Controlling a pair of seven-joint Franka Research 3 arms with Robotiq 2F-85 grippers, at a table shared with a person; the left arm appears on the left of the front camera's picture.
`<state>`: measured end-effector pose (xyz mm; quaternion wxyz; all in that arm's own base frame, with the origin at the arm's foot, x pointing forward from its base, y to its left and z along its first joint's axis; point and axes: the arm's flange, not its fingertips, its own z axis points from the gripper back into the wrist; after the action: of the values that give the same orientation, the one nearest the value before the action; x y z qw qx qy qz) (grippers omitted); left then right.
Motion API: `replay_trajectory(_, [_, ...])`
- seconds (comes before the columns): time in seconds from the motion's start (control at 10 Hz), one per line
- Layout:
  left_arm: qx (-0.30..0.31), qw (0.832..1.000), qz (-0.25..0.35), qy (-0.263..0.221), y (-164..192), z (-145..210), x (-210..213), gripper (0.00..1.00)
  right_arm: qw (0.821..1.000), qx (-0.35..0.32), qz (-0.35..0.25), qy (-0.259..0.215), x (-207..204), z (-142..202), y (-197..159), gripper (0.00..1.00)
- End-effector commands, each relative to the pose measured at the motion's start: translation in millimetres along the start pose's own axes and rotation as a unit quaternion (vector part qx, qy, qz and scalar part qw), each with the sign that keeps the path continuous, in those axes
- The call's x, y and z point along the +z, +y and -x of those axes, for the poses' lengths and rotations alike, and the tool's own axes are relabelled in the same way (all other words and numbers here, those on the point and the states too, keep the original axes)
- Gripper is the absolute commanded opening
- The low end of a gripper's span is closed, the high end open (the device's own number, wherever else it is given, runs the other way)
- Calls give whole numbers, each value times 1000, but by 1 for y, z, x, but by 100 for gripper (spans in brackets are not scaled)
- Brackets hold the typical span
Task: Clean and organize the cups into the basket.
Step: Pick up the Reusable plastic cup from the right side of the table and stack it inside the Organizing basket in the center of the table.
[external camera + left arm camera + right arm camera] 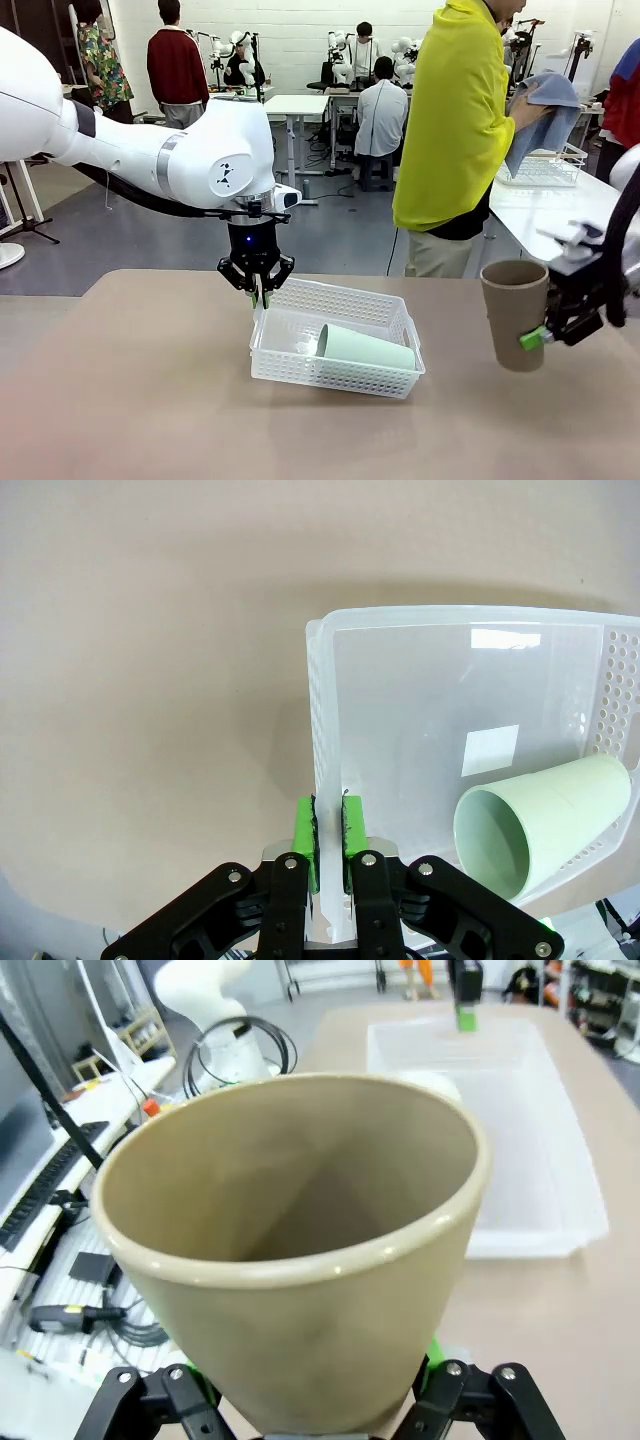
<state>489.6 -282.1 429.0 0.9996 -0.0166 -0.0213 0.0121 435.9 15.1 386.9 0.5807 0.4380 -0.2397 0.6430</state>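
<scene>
The white lattice basket [335, 378] sits mid-table, and the mint green cup [365, 350] lies on its side inside it. My left gripper [257, 292] points straight down at the basket's left end, shut on that end wall. In the left wrist view its green pads [305, 842] pinch the basket [420, 710] wall, with the mint cup [560, 810] mouth-on at the lower right. My right gripper [540, 335] is shut on the brown cup [514, 310], held upright in the air right of the basket. The brown cup [300, 1260] stands between the fingers of my right gripper [310, 1405].
A person in a yellow top [455, 120] stands at the far side, hands in a grey-blue cloth [545, 110]. Behind, a wire basket [545, 170] rests on a white table. The brown tabletop [120, 390] left of the basket is bare.
</scene>
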Motion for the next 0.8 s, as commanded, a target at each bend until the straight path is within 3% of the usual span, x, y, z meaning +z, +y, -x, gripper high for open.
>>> replay_trajectory(0.0, [-2, 1000, -1, 1, 0, 1, -1, 0, 998, -18, 37, 41, 17, -73, 50, 0])
replay_trajectory(0.4, [-2, 1000, -1, 1, 0, 1, -1, 0, 991, -32, 99, 81, 29, -164, 92, 0])
replay_trajectory(0.5, [-2, 1000, -1, 1, 0, 1, -1, 0, 986, -54, 113, 110, 22, -174, 89, 0])
replay_trajectory(0.7, [-2, 1000, -1, 1, 0, 1, -1, 0, 956, -124, 158, 213, -13, -179, 57, 0])
